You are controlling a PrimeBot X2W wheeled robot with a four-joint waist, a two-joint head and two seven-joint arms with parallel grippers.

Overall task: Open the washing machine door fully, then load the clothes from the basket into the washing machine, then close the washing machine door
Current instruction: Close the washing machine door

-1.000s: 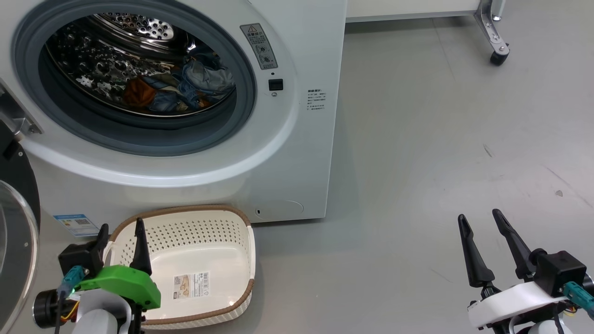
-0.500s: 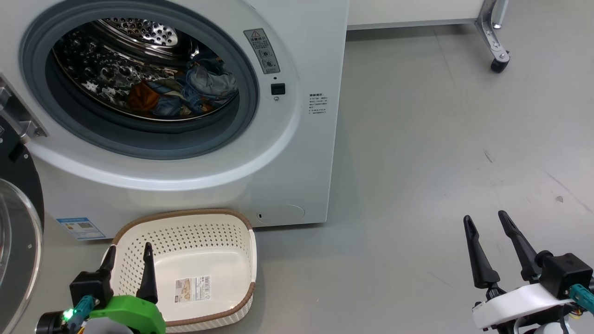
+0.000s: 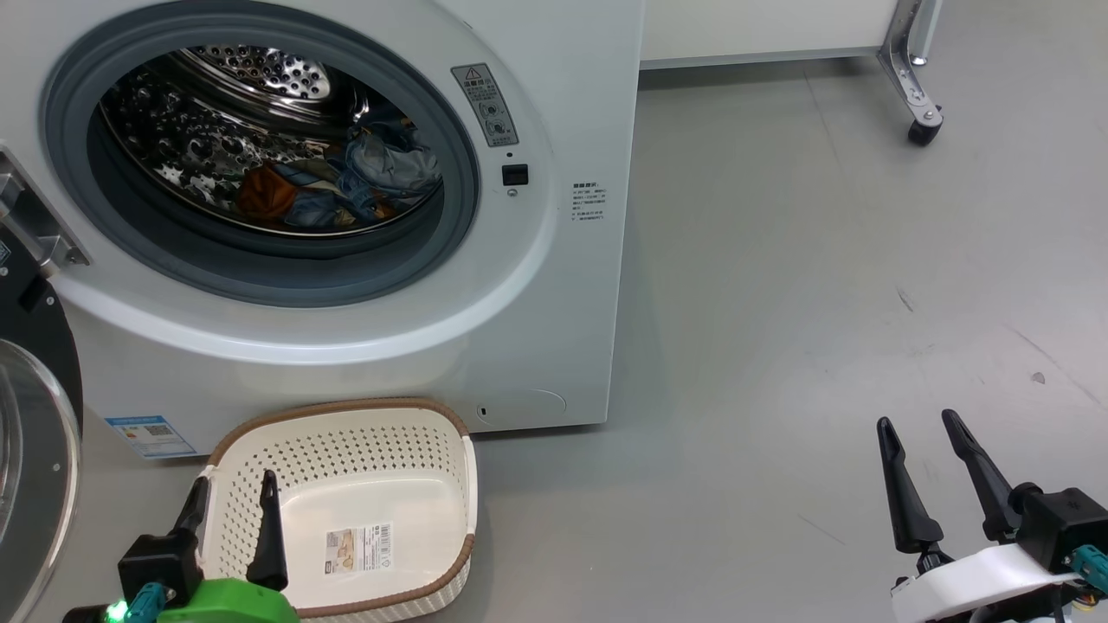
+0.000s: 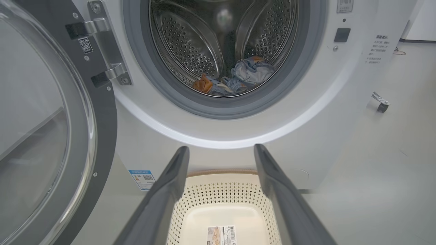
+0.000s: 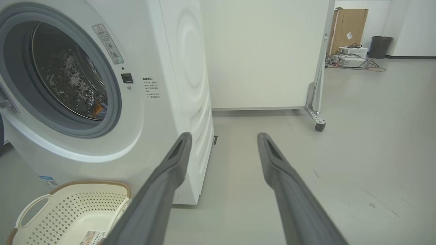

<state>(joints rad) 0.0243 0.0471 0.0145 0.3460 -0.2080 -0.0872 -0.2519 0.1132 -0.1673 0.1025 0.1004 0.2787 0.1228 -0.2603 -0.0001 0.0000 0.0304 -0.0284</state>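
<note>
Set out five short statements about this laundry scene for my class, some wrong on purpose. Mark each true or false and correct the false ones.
1. The basket sits on the floor in front of the washing machine. True.
2. The clothes are in the basket. False: the basket is empty but for a sticker; the clothes lie in the drum.
3. The washing machine door stands open. True.
4. The right tool grips the basket's handle. False: it is open over the floor, to the right of the machine, holding nothing.
5. The left tool is open and holds nothing. True.
</note>
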